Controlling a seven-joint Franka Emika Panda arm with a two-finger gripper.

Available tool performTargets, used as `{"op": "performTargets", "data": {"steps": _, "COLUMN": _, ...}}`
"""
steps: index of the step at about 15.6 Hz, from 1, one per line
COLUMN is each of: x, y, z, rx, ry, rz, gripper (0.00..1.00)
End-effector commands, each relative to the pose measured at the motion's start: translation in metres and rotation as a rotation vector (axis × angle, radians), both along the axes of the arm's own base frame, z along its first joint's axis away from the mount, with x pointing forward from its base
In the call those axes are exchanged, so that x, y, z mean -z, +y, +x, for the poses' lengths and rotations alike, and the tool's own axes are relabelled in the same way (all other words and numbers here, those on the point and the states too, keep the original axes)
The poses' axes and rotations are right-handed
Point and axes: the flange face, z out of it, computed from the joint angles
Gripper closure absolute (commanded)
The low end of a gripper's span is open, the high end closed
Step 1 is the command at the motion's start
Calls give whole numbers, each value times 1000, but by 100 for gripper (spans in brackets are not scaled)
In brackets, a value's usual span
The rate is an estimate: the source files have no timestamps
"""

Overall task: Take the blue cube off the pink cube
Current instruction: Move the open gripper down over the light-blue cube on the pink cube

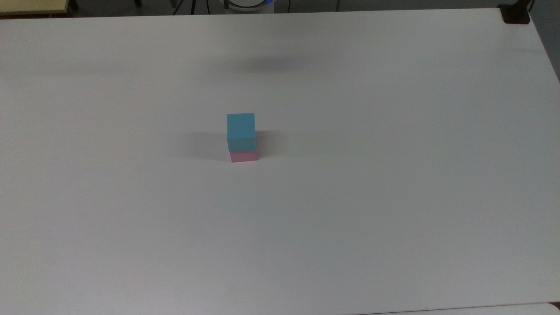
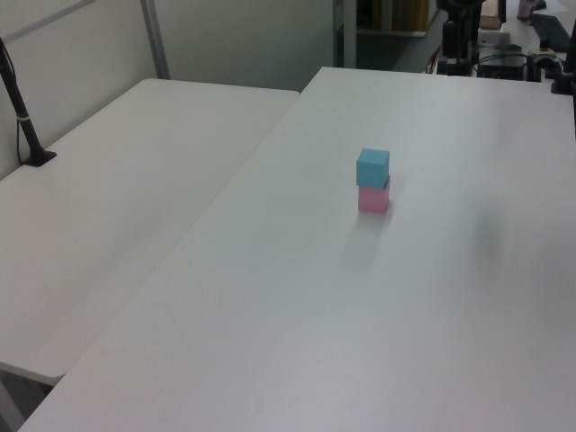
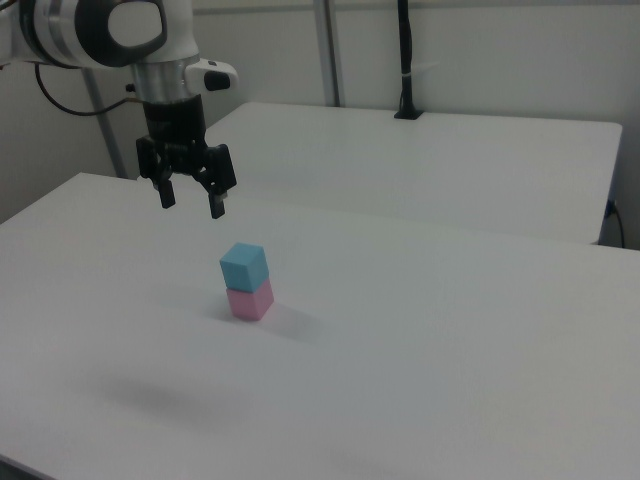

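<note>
Right view: blue cube (image 3: 244, 266) sits stacked on the pink cube (image 3: 250, 299), both on the white bench (image 3: 420, 340). Blue cube is twisted slightly about the vertical relative to the pink cube, so edges do not line up exactly. The stack is the only item on this bench surface.

Hand (image 3: 191, 204) hangs in the air above the stack and toward the right view's left of it, well clear of the blue cube, touching nothing. Fingers (image 3: 216, 199) point down and are spread apart with an open gap between them; nothing is held. White arm (image 3: 100, 30) enters from the right view's upper left corner.

Top view: blue cube (image 1: 240, 129) covers most of the pink cube (image 1: 244, 156); only a strip of pink shows on the side nearer the camera. A soft shadow (image 1: 271, 64) lies on the bench (image 1: 393, 197) beyond the stack, well apart from it. Hand not in this view.

Left view: stack near the bench (image 2: 315, 315) middle, blue cube (image 2: 373, 166) on top, pink cube (image 2: 373, 199) below, in full contact. A second white table (image 2: 117, 198) adjoins the bench on the left view's left of the stack, with a black post (image 2: 22, 112) standing on it.
</note>
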Motion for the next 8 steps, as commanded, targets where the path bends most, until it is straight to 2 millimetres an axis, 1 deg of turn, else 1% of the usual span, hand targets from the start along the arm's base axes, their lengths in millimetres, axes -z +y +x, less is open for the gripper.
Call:
{"op": "performTargets", "data": {"steps": 1, "x": 5, "y": 4, "z": 2, "rx": 1, "ry": -5, "rz": -2, "gripper": 0}}
{"op": "performTargets", "data": {"steps": 6, "x": 7, "y": 5, "z": 3, "rx": -28, "ry": -3, "rz": 2, "gripper": 0}}
{"op": "performTargets", "data": {"steps": 8, "x": 12, "y": 5, "z": 6, "rx": -29, "ry": 5, "rz": 3, "gripper": 0}}
